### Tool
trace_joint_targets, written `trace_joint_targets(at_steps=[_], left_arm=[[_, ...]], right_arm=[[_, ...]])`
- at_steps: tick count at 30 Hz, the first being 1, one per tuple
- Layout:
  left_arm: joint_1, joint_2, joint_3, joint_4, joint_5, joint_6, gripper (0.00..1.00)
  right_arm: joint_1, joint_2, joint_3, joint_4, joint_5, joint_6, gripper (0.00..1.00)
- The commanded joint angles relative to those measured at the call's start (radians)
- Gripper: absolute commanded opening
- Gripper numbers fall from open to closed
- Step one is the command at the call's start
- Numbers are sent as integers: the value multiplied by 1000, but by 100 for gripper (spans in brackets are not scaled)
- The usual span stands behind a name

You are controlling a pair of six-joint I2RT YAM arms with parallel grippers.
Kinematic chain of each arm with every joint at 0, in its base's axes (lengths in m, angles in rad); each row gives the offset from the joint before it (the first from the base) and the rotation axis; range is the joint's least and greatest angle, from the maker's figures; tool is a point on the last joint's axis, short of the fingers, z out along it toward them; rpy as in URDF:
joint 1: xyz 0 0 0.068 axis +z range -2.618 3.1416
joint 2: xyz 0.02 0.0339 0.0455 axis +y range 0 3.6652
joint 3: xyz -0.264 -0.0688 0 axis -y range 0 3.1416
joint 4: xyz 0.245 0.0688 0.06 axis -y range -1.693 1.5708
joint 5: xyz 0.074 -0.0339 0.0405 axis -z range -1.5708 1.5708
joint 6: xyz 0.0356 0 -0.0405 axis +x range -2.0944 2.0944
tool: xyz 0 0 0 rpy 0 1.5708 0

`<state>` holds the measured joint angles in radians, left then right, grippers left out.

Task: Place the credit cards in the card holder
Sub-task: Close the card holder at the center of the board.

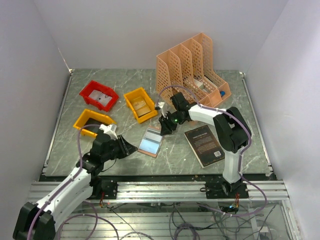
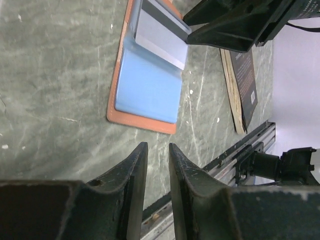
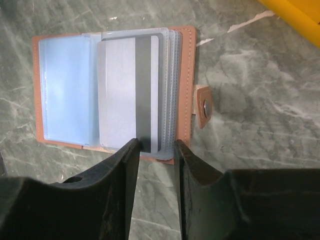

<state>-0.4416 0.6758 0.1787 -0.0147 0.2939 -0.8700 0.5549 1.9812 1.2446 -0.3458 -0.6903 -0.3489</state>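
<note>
The card holder [image 1: 150, 142] lies open on the table, salmon-pink outside with pale blue inner faces; it shows in the right wrist view [image 3: 65, 85] and the left wrist view [image 2: 147, 95]. A pale grey credit card [image 3: 120, 95] with a dark stripe lies flat on the holder's right stack of sleeves; it also shows in the left wrist view [image 2: 160, 37]. My right gripper [image 3: 156, 145] hovers at the card's near edge, jaws apart, holding nothing. My left gripper [image 2: 157, 147] sits just left of the holder, jaws a narrow gap apart and empty.
A black book [image 1: 205, 145] lies right of the holder. A peach lattice organizer [image 1: 192, 70] stands at the back. A red bin [image 1: 99, 95] and two yellow bins [image 1: 140, 104] [image 1: 92, 121] sit at the left. The holder's snap tab [image 3: 204, 107] sticks out.
</note>
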Motion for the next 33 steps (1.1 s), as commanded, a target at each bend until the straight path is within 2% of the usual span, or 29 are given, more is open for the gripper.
trace_joint_targets(at_steps=[1,7,14,19,25,33], left_arm=[[-17,-63,-19,-93,24,-74,34],[-48,-21,-44,-49,17,-136,39],[-100,78,-62,54,-73,-201,55],[-123,110,-87,137,-124,-249,60],[-136,58,-116,139,-188,-309,63],[-138,-85,-135,-4,-302,-360,65]], right_arm=[[-6,15,30,-87,-19,-42,32],[-5,33,46,-170,-30,-83,29],[22,83,81,-247,-79,-93,29],[33,125,120,-312,-116,-110,29],[51,141,129,-317,-123,-84,29],[56,150,138,-319,-121,-68,30]])
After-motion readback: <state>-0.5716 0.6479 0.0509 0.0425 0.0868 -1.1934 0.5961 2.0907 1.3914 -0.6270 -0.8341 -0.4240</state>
